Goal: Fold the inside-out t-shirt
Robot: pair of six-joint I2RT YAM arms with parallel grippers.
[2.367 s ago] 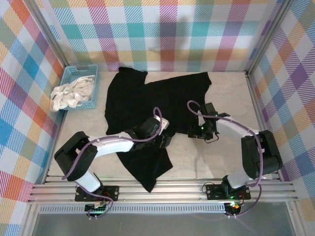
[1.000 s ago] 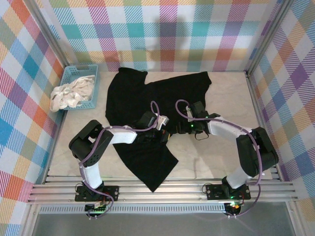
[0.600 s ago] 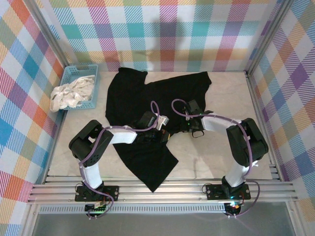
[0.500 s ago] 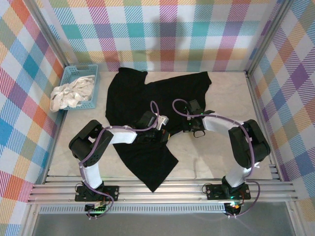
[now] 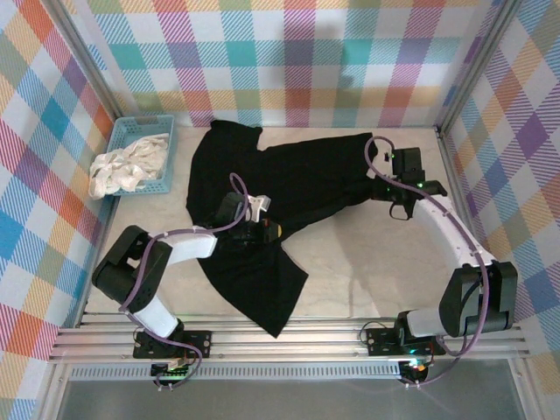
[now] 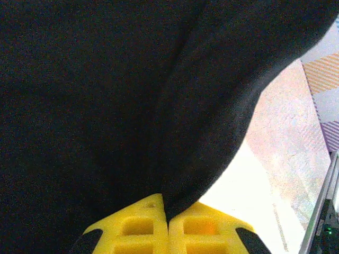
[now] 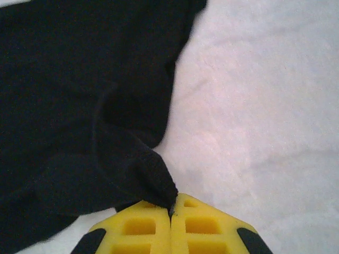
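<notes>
The black inside-out t-shirt (image 5: 262,171) lies spread and rumpled across the middle of the table, one part trailing toward the near edge. My left gripper (image 5: 260,231) sits on its lower middle, shut on a fold of black cloth (image 6: 106,106); its yellow fingertips (image 6: 151,222) meet with cloth pinched between them. My right gripper (image 5: 379,189) is at the shirt's right edge, shut on a bunched tip of the cloth (image 7: 153,182), and the shirt is stretched between the two grips. In the right wrist view the fabric (image 7: 79,95) lies to the left of bare table.
A blue basket (image 5: 166,122) holding white-cream cloth (image 5: 122,166) stands at the back left by the checked wall. Bare marble table (image 5: 385,262) lies to the right and in front of the shirt. Metal rails run along the near edge (image 5: 289,337).
My right gripper closed on the shirt's edge near the middle and drew it out to the back right. My left gripper moved left with its fold, so the shirt spread wider.
</notes>
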